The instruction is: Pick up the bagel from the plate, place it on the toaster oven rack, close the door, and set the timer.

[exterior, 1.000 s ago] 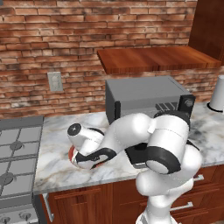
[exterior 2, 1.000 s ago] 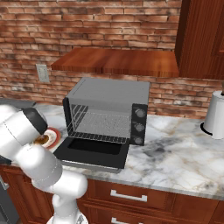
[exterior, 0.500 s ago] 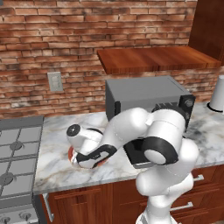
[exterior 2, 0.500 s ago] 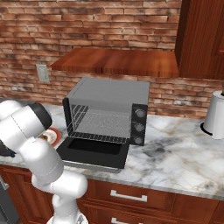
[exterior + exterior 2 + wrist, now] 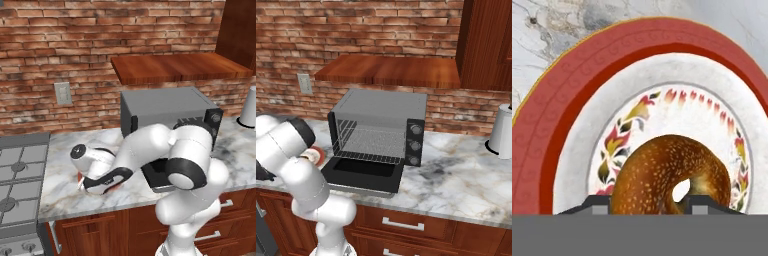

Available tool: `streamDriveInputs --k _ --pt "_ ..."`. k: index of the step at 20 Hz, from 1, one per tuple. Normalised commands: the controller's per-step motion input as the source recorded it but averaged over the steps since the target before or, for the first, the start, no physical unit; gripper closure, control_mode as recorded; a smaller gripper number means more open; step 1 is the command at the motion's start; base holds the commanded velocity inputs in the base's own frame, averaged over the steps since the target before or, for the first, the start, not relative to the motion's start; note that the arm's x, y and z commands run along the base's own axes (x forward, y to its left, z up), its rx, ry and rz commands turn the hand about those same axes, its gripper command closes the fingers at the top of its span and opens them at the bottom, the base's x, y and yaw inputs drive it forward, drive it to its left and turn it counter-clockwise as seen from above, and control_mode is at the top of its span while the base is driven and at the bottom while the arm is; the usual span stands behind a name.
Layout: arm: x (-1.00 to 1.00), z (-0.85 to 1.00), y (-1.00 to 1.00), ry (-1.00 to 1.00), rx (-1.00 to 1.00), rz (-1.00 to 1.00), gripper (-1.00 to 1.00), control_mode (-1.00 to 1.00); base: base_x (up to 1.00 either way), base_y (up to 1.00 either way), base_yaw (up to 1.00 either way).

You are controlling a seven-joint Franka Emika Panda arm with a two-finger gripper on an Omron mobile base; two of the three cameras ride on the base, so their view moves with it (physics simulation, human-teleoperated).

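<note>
Marble counter point(image 5: 65, 185) under a brick wall carries the plate, toaster oven and paper towel roll. On my hand view the gripper point(image 5: 647, 202) straddles the left part of the bagel's ring, one fingertip point(image 5: 597, 204) outside it and the other at the hole, hard against it; I cannot tell if they grip it yet. It lies on the plate point(image 5: 572, 95), left of the toaster oven point(image 5: 381, 125), whose door point(image 5: 363, 172) hangs open. No writing is readable.
</note>
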Motion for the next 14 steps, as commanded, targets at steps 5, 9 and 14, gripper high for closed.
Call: streamDriveInputs --k 5,9,14 --pt "-0.33 0.36 0.00 -0.02 0.03 0.00 1.00 -1.00 0.00 0.00 0.00" --pt "-0.36 0.88 -0.01 -0.12 0.08 0.00 1.00 -1.00 0.00 0.00 0.00" --pt "-0.37 1.00 -0.20 -0.09 0.09 -0.03 1.00 -1.00 0.00 0.00 0.00"
